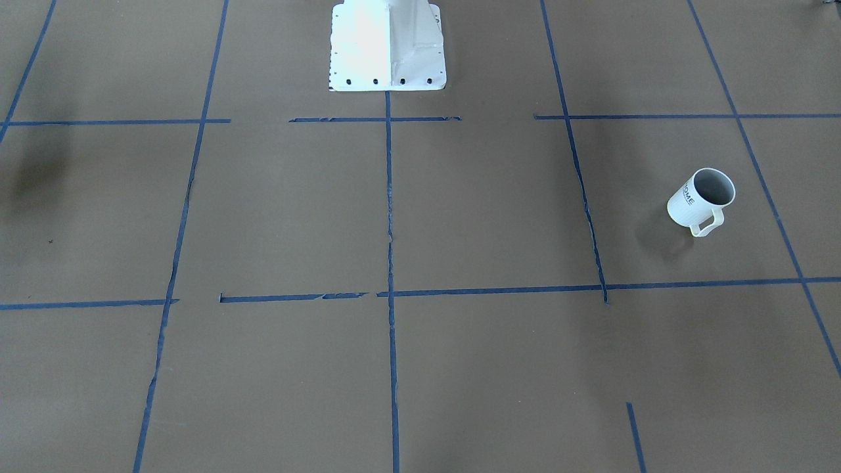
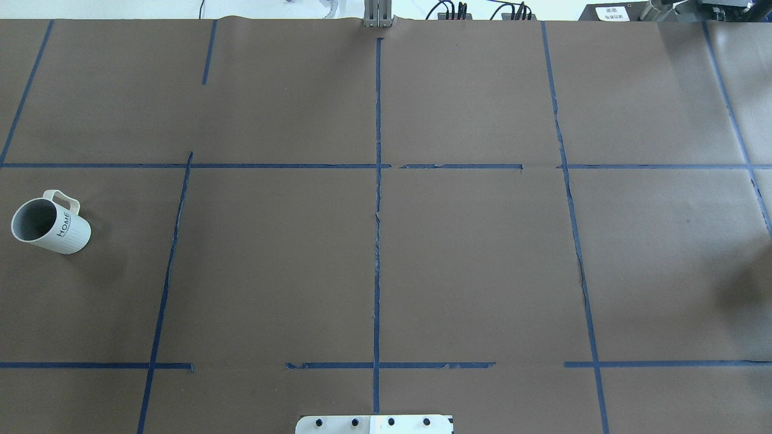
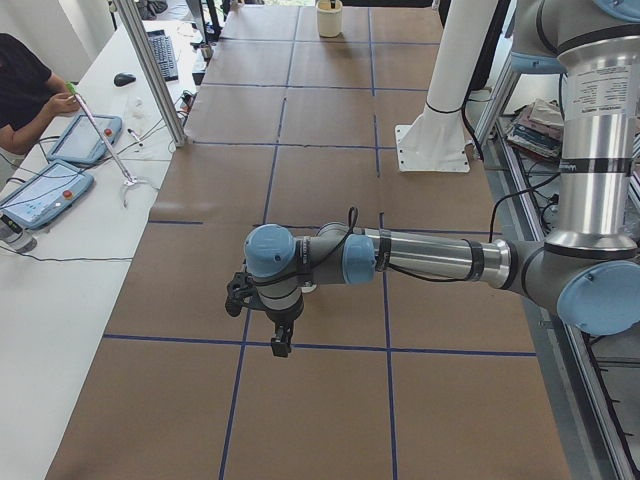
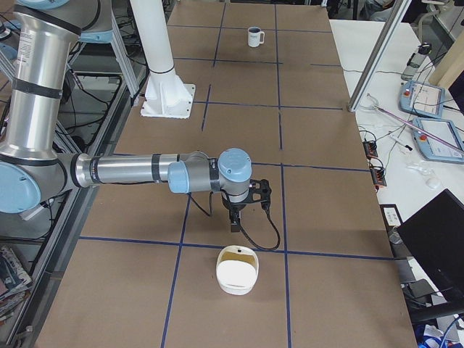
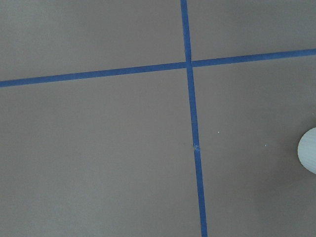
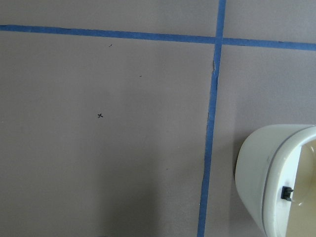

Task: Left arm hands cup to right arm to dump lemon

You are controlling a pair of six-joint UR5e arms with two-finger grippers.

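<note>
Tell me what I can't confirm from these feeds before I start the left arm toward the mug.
Lemon: seen in no view; in the overhead and front views the mug hides its bottom behind its wall.
Left arm and right arm: jaws appear only in the side views, too small to judge open or shut.
White shape at the left wrist view's edge: cut off, unidentifiable.

Brown table [image 2: 470,271] carried blue tape grid [image 2: 377,241]. White pedestal base [image 1: 387,46] stood on it. White rounded container [image 4: 236,272] sat near right end. Person [image 3: 25,85] sat beside tablets [image 3: 40,195], far left.
</note>
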